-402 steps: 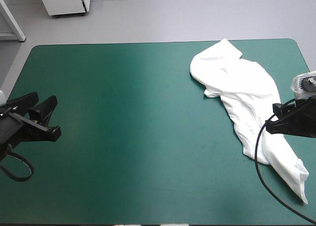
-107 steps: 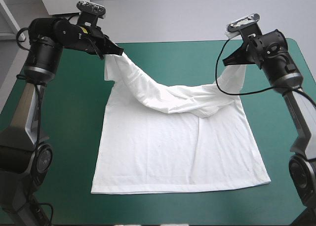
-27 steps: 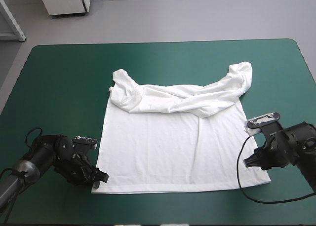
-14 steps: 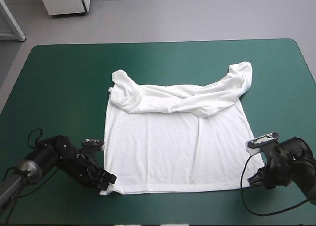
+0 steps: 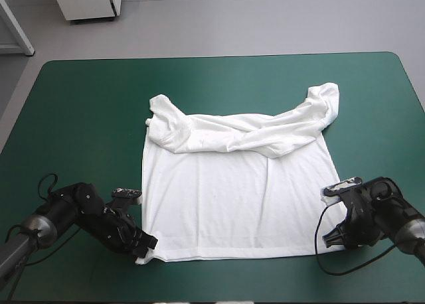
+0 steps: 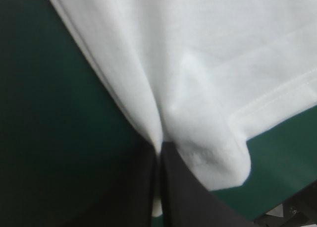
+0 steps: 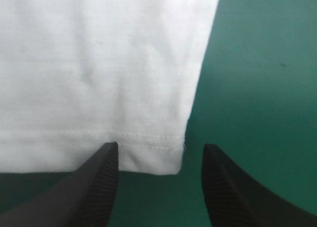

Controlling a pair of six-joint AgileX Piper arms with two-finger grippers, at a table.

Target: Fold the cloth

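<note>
White T-shirt (image 5: 232, 198) lies flat mid table (image 5: 80, 118), top part bunched up near far side. Left jaws pinched tight on bottom left corner, cloth squeezed btwn them. Right jaws wide apart at bottom right corner, which sits btwn them, not gripped.

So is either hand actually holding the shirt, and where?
The left hand pinches the near-left hem corner of the T-shirt; the right hand is open, holding nothing.
</note>
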